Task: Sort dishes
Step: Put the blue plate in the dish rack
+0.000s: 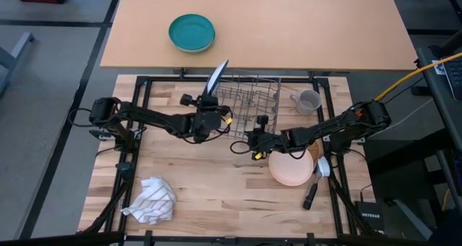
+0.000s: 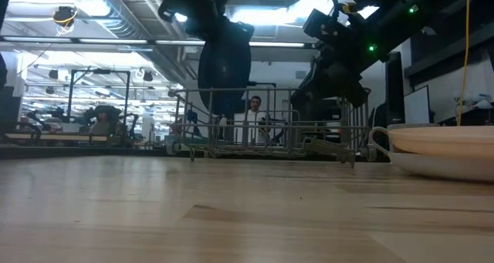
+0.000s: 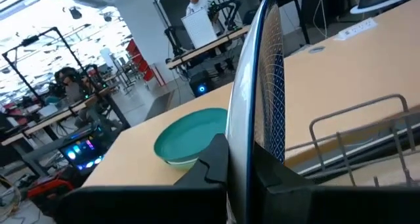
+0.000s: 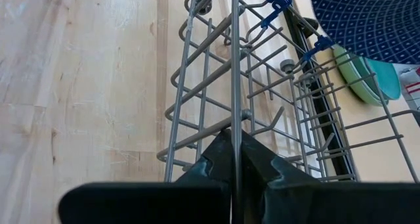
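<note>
Cloth (image 1: 150, 201), striped and crumpled, is lying at the tabletop's (image 1: 216, 195) left front. The left claw (image 1: 211, 107) is pinching the blue plate (image 1: 216, 77) by its rim, holding it on edge beside the wire rack's (image 1: 249, 96) left end. The right claw (image 1: 254, 130) is pressing together on a rack wire, seemingly steadying it. The plate is probably stiff, glazed, slippery and breakable, so a firm rim grip suits it. Rightward, the grey mug (image 1: 308, 100) is standing beside the rack, and the pink bowl (image 1: 292, 168) is sitting near the front.
</note>
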Robot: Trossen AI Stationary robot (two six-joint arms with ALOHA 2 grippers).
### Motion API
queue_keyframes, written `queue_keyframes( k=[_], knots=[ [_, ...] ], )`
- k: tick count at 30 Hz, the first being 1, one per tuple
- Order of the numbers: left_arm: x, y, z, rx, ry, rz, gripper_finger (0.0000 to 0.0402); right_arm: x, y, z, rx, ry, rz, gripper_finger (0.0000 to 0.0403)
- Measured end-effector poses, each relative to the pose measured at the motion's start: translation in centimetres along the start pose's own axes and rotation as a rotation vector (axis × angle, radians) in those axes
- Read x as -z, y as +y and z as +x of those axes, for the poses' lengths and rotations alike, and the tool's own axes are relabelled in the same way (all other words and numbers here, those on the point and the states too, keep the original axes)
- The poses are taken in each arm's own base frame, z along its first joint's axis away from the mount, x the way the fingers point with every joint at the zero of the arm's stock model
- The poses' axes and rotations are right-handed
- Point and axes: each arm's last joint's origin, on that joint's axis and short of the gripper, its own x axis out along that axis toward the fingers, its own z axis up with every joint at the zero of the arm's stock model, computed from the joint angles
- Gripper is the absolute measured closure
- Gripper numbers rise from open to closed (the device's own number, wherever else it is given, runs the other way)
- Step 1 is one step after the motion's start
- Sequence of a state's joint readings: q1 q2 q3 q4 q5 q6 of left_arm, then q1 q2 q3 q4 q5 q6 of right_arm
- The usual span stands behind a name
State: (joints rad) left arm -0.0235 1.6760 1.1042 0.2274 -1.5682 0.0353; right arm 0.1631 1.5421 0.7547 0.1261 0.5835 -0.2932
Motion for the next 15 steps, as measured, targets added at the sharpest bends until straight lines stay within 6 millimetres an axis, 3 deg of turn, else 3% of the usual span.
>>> queue_keyframes(
  k=[15],
  knots=[
    [1.6,0.1,0.0,0.001,0.000,-0.071,0.0401,0.0,0.0,0.0,0.000,0.000,0.000,0.0391]
  ],
)
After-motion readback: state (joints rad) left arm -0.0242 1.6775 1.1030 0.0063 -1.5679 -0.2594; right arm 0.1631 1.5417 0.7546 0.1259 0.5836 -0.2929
